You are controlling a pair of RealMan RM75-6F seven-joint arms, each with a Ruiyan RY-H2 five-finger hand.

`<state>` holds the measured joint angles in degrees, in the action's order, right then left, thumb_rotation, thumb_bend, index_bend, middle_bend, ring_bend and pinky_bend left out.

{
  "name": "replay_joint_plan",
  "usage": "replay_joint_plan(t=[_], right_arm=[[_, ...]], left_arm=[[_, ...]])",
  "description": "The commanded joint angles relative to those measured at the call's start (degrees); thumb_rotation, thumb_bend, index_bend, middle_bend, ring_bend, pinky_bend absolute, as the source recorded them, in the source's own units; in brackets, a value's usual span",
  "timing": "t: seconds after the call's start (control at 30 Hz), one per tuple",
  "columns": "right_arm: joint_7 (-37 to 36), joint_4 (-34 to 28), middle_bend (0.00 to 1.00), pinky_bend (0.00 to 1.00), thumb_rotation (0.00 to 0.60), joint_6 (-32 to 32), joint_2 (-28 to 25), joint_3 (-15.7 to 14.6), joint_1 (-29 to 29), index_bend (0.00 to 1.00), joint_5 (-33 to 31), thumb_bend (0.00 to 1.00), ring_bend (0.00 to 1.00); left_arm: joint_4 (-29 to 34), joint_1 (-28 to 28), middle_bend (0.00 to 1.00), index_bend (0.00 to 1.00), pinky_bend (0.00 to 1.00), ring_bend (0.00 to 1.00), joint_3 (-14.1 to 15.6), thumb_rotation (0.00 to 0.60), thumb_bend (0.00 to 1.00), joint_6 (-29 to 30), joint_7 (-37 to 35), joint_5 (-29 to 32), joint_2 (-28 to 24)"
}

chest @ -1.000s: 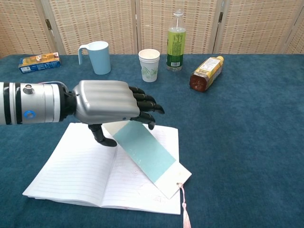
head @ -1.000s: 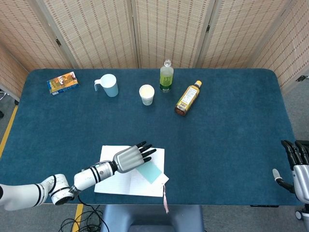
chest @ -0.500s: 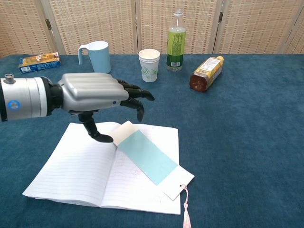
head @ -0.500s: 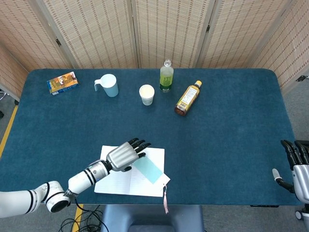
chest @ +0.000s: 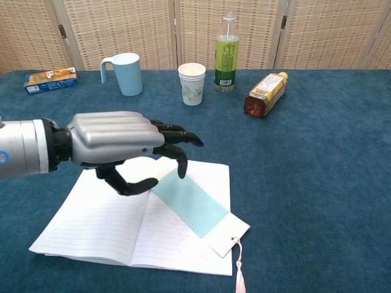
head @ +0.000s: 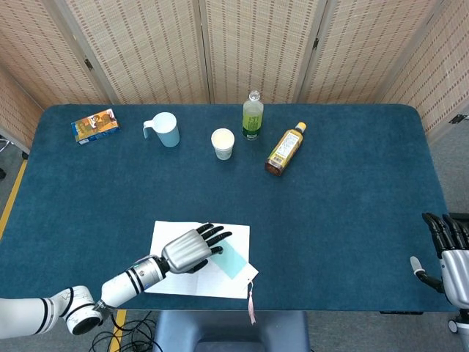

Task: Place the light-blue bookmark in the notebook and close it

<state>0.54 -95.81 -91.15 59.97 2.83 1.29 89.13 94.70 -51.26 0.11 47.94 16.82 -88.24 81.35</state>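
An open notebook (head: 183, 275) (chest: 104, 223) with lined white pages lies at the table's near edge. The light-blue bookmark (head: 231, 258) (chest: 195, 204) lies slantwise on its right page, its white end and pink tassel (chest: 238, 278) hanging past the page's lower right corner. My left hand (head: 190, 249) (chest: 119, 146) hovers over the middle of the notebook, fingers spread and empty, just left of the bookmark and not touching it. My right hand (head: 447, 253) shows at the far right edge of the head view, off the table, holding nothing.
Along the far side stand a light-blue mug (head: 165, 129), a paper cup (head: 223, 143), a green bottle (head: 253, 117) and a brown bottle (head: 284, 149) lying down. A small box (head: 95, 125) sits at the far left.
My left hand let go of the bookmark, which now lies flat on the right page. The hand drew back toward me over the notebook.
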Motion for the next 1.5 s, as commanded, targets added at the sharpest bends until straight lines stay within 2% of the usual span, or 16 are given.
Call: replay_joint_plan(t=[0.03, 0.13, 0.23, 0.3, 0.37, 0.57, 0.8, 1.17, 1.5], right_arm=[[-0.07, 0.08, 0.1, 0.11, 0.6, -0.08, -0.06, 0.05, 0.04, 0.0, -0.07, 0.28, 0.05], [-0.24, 0.22, 0.1, 0.11, 0.6, -0.08, -0.06, 0.03, 0.04, 0.0, -0.02, 0.28, 0.05], [-0.57, 0.43, 0.1, 0.11, 0.6, 0.02, 0.04, 0.01, 0.0, 0.0, -0.03, 0.28, 0.05], [-0.82, 0.63, 0.1, 0.11, 0.6, 0.03, 0.05, 0.0, 0.03, 0.0, -0.1, 0.27, 0.05], [-1.04, 0.82, 0.1, 0.11, 0.6, -0.05, 0.04, 0.05, 0.1, 0.0, -0.24, 0.27, 0.05], [-1.78, 1.41, 0.1, 0.11, 0.6, -0.07, 0.1, 0.01, 0.3, 0.0, -0.59, 0.28, 0.05], [-2.46, 1.95, 0.1, 0.11, 0.6, -0.26, 0.12, 0.08, 0.54, 0.0, -0.94, 0.28, 0.05], [-3.2, 2.72, 0.1, 0.11, 0.6, -0.19, 0.5, -0.06, 0.72, 0.0, -1.02, 0.28, 0.05], [-3.26, 2.82, 0.1, 0.11, 0.6, -0.2, 0.65, -0.07, 0.81, 0.0, -1.04, 0.28, 0.05]], left_arm=[[0.88, -1.0, 0.05, 0.31, 0.15, 0.02, -1.14, 0.595, 0.63, -0.81, 1.97, 0.4, 1.53], [0.72, -1.87, 0.04, 0.3, 0.14, 0.01, -2.36, 0.55, 0.63, -1.6, 5.52, 1.75, 3.5], [0.23, -2.98, 0.02, 0.27, 0.14, 0.0, -3.97, 0.505, 0.63, -3.26, 9.91, 5.48, 6.07], [-0.5, -3.78, 0.01, 0.26, 0.14, 0.0, -4.96, 0.447, 0.63, -4.08, 13.31, 8.34, 7.85], [-1.14, -4.42, 0.0, 0.26, 0.14, 0.0, -5.73, 0.415, 0.63, -4.61, 16.07, 11.41, 9.45], [-2.99, -6.18, 0.0, 0.28, 0.13, 0.0, -6.56, 0.371, 0.63, -4.63, 23.81, 19.95, 12.99], [-4.26, -7.55, 0.0, 0.31, 0.13, 0.0, -6.18, 0.318, 0.63, -3.32, 29.23, 26.2, 15.26], [-5.07, -9.54, 0.0, 0.32, 0.13, 0.0, -4.57, 0.291, 0.63, -0.3, 34.78, 33.52, 17.74], [-4.09, -10.12, 0.0, 0.35, 0.13, 0.0, -2.61, 0.282, 0.63, 1.13, 35.25, 33.47, 17.45]])
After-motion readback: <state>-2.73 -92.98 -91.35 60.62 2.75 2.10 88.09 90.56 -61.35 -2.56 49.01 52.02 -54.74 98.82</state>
